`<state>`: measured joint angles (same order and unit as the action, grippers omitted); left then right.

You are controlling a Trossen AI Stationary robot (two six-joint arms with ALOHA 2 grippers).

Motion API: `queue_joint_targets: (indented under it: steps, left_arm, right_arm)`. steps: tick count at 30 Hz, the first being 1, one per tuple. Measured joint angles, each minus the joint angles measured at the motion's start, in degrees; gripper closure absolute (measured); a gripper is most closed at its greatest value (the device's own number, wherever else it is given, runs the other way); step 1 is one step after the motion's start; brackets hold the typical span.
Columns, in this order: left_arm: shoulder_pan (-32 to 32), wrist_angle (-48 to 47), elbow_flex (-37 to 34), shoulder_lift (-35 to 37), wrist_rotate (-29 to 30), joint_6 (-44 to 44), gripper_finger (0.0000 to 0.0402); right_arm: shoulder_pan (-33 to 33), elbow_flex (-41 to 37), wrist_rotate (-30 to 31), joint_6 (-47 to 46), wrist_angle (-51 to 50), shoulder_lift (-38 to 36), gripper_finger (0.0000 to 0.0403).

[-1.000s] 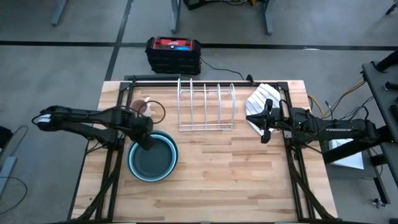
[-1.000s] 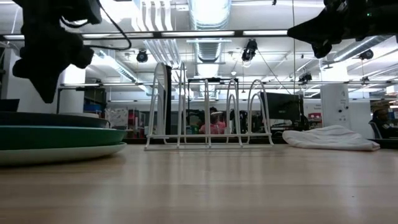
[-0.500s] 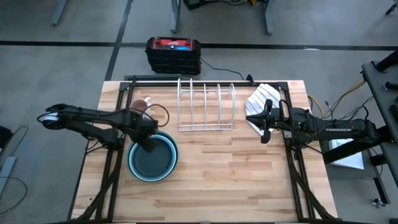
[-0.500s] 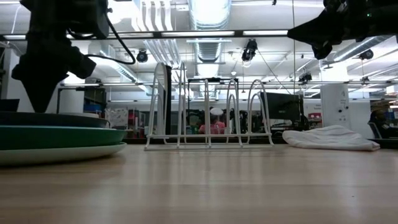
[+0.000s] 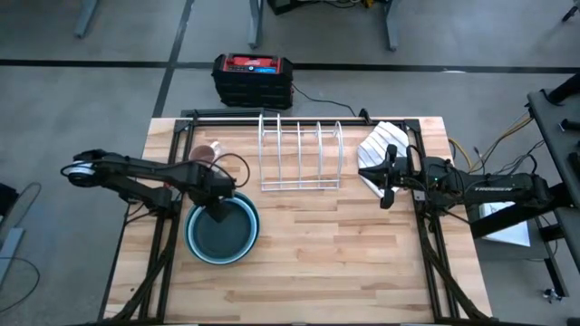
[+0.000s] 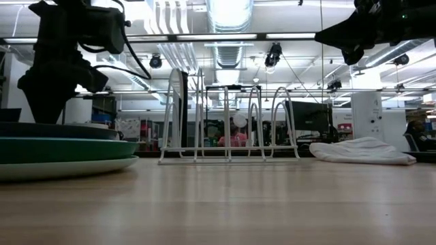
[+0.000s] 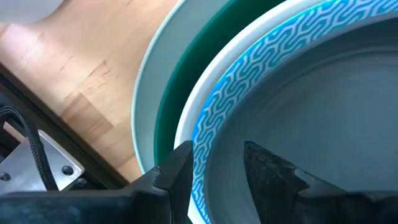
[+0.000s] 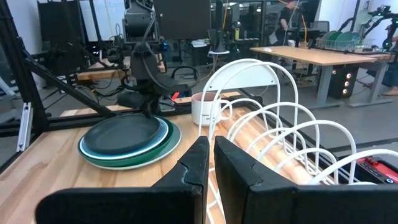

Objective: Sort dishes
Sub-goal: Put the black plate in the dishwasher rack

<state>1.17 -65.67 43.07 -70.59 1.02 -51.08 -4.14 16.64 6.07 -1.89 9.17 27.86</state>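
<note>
The dishes are a stack of round plates [image 5: 223,232] on the table's left half: a pale plate at the bottom, a green one, a white one with a blue patterned rim [image 7: 233,93], and a dark grey one [image 7: 323,118] on top. The stack also shows in the low view [image 6: 61,146] and the right wrist view [image 8: 127,142]. My left gripper [image 5: 217,212] points down, open, at the stack's far-left rim [image 7: 217,177]. My right gripper [image 5: 384,187] hangs shut and level above the table's right side, holding nothing. My left gripper comes from above with its fingers astride the top plates' far-left rim. One finger [image 7: 177,177] is over the blue patterned rim and the other [image 7: 267,177] is over the dark grey plate's inside. Whether either finger touches a plate, I cannot tell.
A white wire dish rack [image 5: 301,154] stands at the far middle, a pinkish mug [image 5: 207,155] to its left, a striped cloth [image 5: 381,145] at the far right. A black box [image 5: 253,80] sits on the floor beyond the table. Bare wood lies in the middle and near side.
My left gripper has come down toward the stack of plates and shifted a little toward the table's right, so its tips now stand at the top plate's rim. The plates have not moved.
</note>
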Motion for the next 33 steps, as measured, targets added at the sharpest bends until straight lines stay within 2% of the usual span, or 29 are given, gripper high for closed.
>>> queue_joint_targets:
  steps: [15, 20, 33]
  left_arm:
    - [0.0, 0.17, -0.02, -4.88, 0.01, 1.07, 0.027]
    - [0.0, 0.33, -0.02, -5.95, 0.0, 1.09, 0.0283]
    - [0.0, 1.06, -0.02, -6.23, -0.04, 1.07, 0.0288]
  right_arm:
    - [0.0, -0.04, 0.0, 0.05, -1.42, 0.0, 0.0384]
    - [0.02, -0.04, 0.0, 0.02, -1.53, 0.0, 0.0384]
    - [0.0, -0.04, -0.01, 0.05, -1.71, 0.0, 0.0384]
